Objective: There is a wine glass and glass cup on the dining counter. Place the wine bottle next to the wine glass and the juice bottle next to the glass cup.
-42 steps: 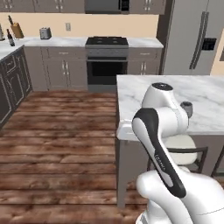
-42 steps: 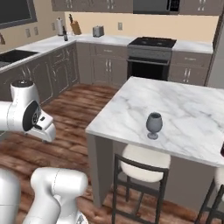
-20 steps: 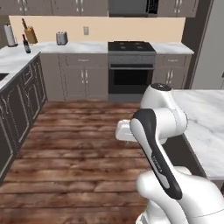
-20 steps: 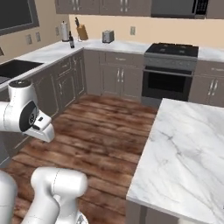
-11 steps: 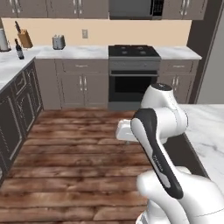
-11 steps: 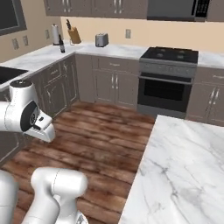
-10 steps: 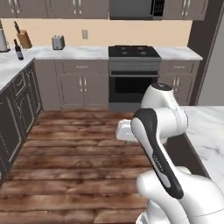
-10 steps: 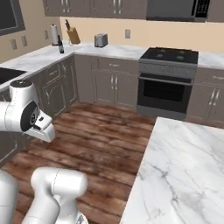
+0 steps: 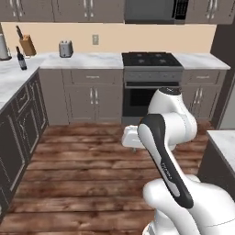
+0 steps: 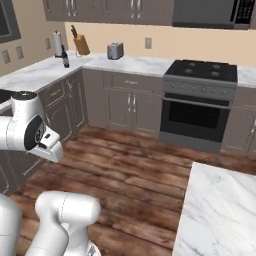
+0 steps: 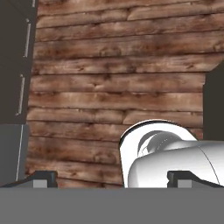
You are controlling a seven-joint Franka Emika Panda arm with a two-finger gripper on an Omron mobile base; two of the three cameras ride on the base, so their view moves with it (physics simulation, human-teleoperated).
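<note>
The gripper [image 11: 111, 178] stands with its jaws spread wide, the two dark fingertips [image 11: 41, 178] set far apart at the lower edge of the hand view; nothing lies between them and nothing is touched, and beyond them lies the wooden plank floor [image 11: 118, 65]. The wine bottle [image 9: 21, 58], slim and nearly black, stands upright with its long axis vertical and its narrow neck pointing up, on the marble wall counter [image 9: 87, 60] near the far left corner, just beside the knife block [image 9: 27, 44] and the paper towel roll [image 9: 3, 47]; a toaster [image 9: 65, 48] stands further right along the same counter, with the stove [image 9: 150, 59] beyond it. In the right base view the same bottle [image 10: 64, 57] appears at the corner, well apart from the arm. A corner of the dining counter [image 10: 220, 210], white with grey veins, shows at the lower right of that view. The arm [image 9: 165, 142] is folded close over its base, its upper link rising to a rounded joint and the hand tucked low, facing the floor.
</note>
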